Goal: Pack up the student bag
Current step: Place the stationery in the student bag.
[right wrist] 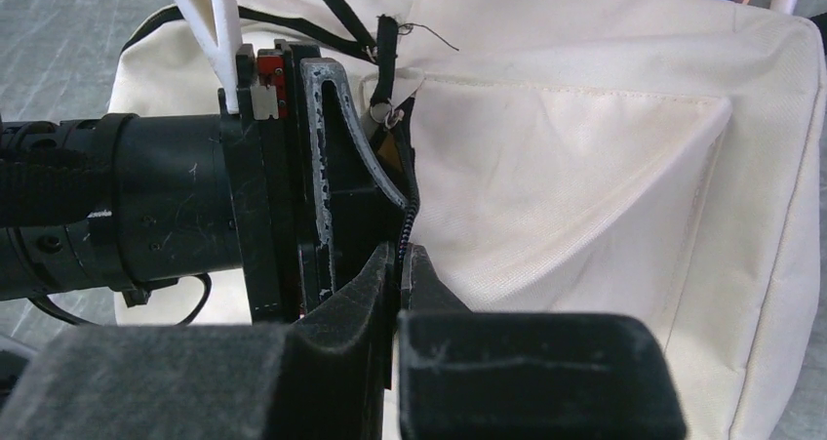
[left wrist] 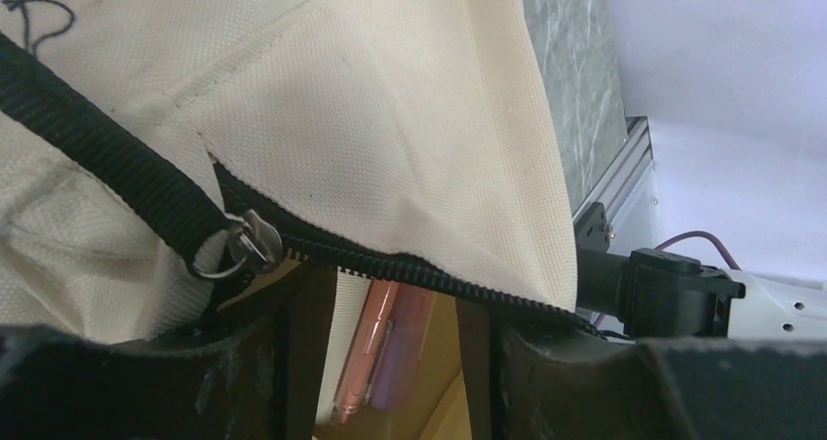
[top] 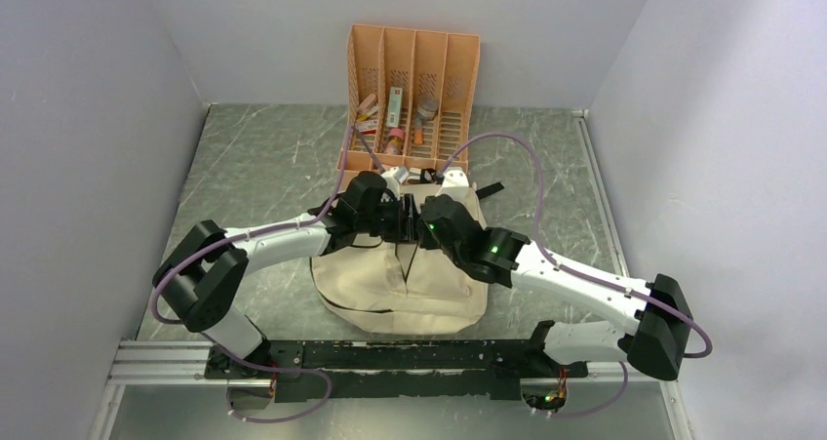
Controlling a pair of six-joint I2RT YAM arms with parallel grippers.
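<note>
The student bag (top: 390,299) lies flat in the middle of the desk (top: 263,167), a dark grey-green marbled top closed in by pale plain walls on three sides. Its long axis runs from left to right across the desk. The bottom points to the right, and one side faces the metal rail (top: 156,362) along the near edge. The zipped end points to the left, and the other side reaches up to the foot of the orange organiser (top: 414,64); whether the two touch cannot be told.

The black zip edge (left wrist: 410,269) is parted, with its metal slider (left wrist: 249,245) at one end, and a pink pen (left wrist: 366,352) and a purple one show under it. The right fingers (right wrist: 366,294) are pinched together on that zip edge. The left fingers (left wrist: 310,362) stand apart at the opening, holding nothing, just beside the slider. Both arms meet over the bag's far side.
</note>
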